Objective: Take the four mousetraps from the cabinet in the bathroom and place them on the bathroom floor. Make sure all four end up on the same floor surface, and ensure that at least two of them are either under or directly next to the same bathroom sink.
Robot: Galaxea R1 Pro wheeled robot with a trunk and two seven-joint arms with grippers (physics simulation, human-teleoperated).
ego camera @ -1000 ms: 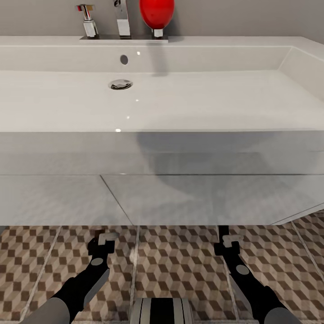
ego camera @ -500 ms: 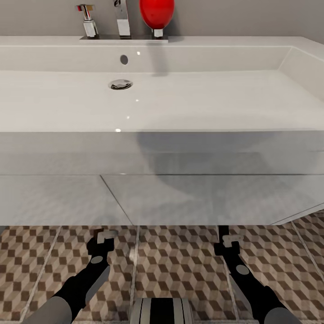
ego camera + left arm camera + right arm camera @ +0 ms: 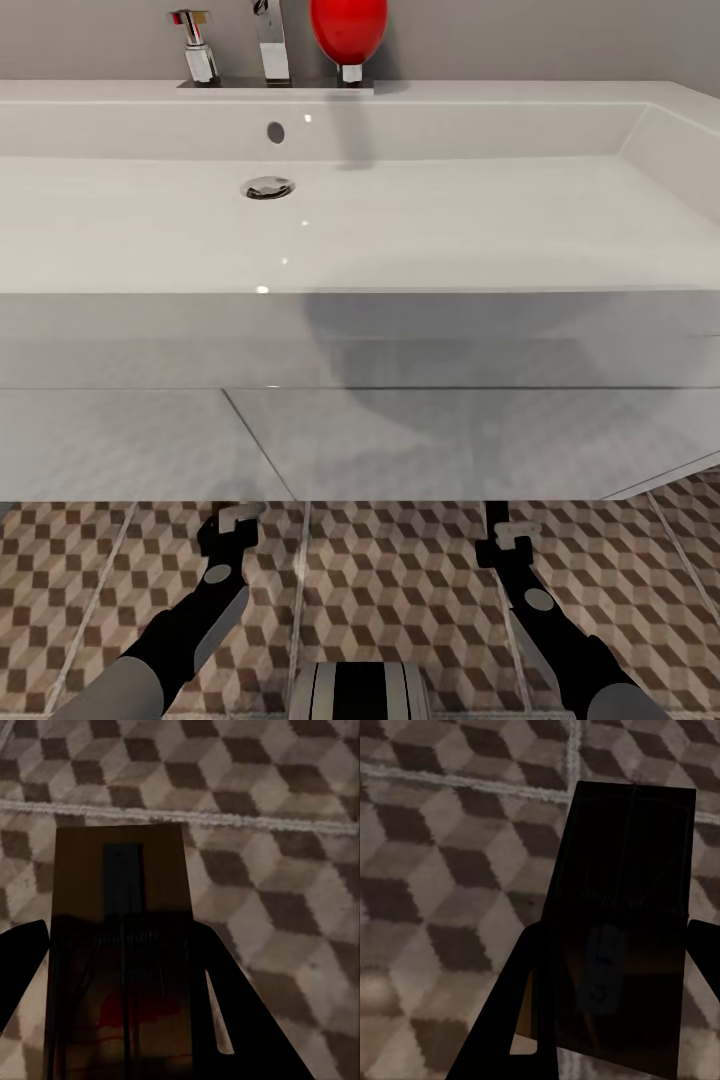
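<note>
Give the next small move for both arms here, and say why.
Probably lower both arms and open the jaws. Each wrist view shows a mousetrap between the fingers, left mousetrap and right mousetrap, over the bathroom floor, and both grippers, left and right, sit by the bathroom sink.

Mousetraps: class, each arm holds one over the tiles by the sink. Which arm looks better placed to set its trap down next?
Probably the left gripper: its mousetrap lies flat just over the bathroom floor, at the edge of the bathroom sink. The right gripper holds its mousetrap similarly, so the margin is slim.
</note>
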